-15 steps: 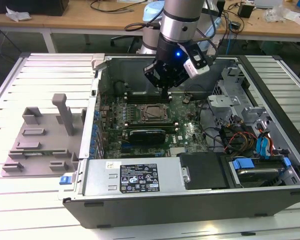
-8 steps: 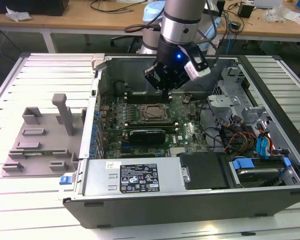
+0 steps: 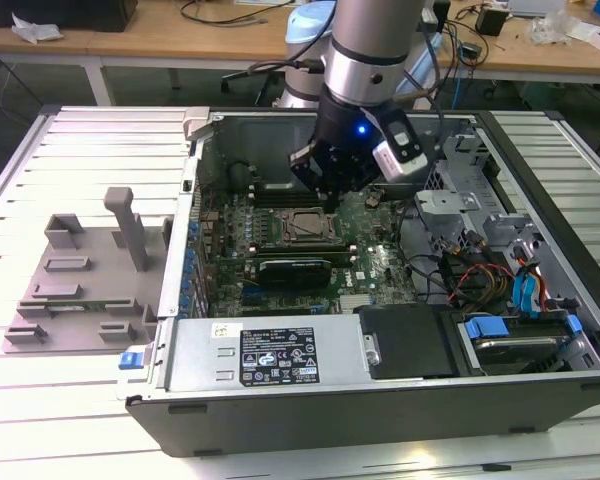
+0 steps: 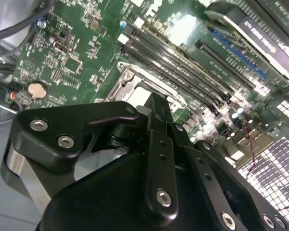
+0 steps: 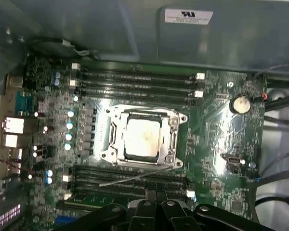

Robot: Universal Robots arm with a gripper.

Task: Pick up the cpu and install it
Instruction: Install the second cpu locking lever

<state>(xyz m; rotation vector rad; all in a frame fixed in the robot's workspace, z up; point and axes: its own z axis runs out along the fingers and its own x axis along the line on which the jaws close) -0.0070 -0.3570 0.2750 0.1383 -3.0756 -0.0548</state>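
Tool point(image 3: 332, 190) hovers over the socket point(image 5: 142, 138); its jaws are shut on nothing. We see cpu point(image 5: 141, 139) flat in socket, plate up, edges square w/ frame.

A matte black metal gripper point(image 3: 327, 180) hangs on a silver and grey arm, a small blue light glowing on its wrist. Directly beneath it, the small square cpu with a silvery-white metal top point(image 5: 142, 137) sits inside a shiny silver socket frame point(image 5: 111, 144). Around that spreads the dark green motherboard point(image 5: 216, 130) with rows of black memory slots point(image 5: 135, 79). Well off to the gripper's side rests a plain grey plastic fixture tray point(image 3: 80, 290) on pale ribbed table slats point(image 3: 40, 180).
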